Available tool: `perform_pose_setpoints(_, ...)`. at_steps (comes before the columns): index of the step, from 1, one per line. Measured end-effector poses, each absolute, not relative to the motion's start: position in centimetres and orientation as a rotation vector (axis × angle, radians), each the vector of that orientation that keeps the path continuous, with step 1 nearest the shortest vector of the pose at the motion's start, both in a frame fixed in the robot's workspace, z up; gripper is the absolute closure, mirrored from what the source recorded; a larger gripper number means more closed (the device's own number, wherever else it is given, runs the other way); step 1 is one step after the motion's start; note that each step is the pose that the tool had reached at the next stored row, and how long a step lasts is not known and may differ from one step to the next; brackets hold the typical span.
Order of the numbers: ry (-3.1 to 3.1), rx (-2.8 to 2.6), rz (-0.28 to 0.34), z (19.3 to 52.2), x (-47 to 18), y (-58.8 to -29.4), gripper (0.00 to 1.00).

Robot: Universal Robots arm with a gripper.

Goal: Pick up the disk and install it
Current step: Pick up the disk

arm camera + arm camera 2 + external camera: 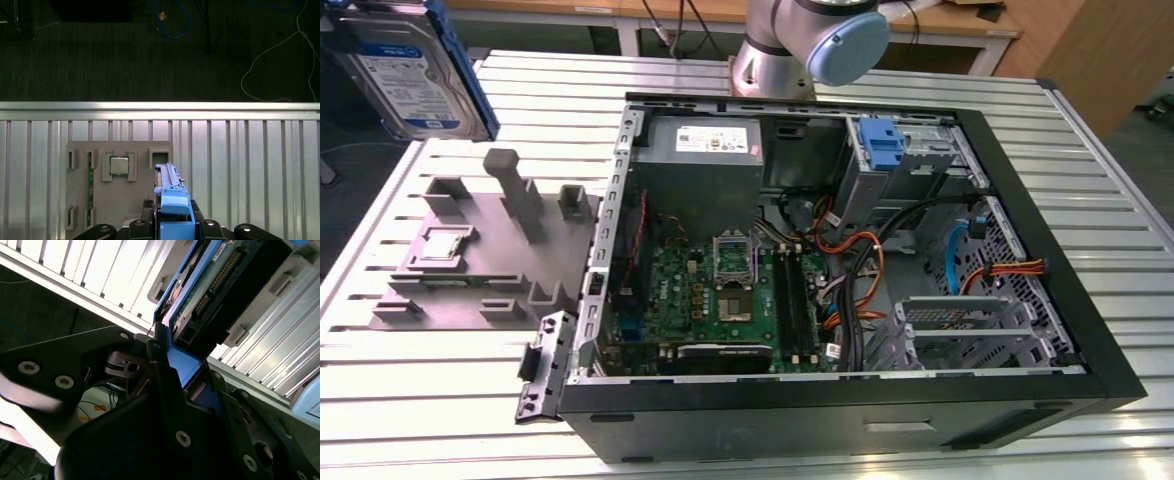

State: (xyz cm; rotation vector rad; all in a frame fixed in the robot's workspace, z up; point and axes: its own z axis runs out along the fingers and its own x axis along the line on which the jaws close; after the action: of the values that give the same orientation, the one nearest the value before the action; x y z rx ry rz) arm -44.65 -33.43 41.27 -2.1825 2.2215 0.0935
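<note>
The disk [407, 70] hangs in the air at the exterior view's upper left, above the slatted table. It is a silver drive with a white and blue label in a blue plastic carrier. In the second wrist view my gripper [180, 365] is shut on the carrier's blue edge, with a dark finger [100, 355] on either side and the disk's circuit-board underside [210, 285] beyond. The first wrist view shows the disk [172, 190] edge-on, held between the gripper [175, 225] fingers over the grey fixture.
The grey fixture [467, 260] holds a processor chip [119, 165] and a green memory stick [90, 185]. To the exterior view's right lies the open computer case [1067, 330], with a blue bracket [883, 150] in its drive bay and a grey power supply [707, 140]. The table edge [160, 106] borders dark floor.
</note>
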Motion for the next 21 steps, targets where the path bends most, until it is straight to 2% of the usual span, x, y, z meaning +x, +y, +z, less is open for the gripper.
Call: perform_pose_setpoints(21, 2.221, -2.182, 0.093, 42.8, -44.6, -33.4, 0.63)
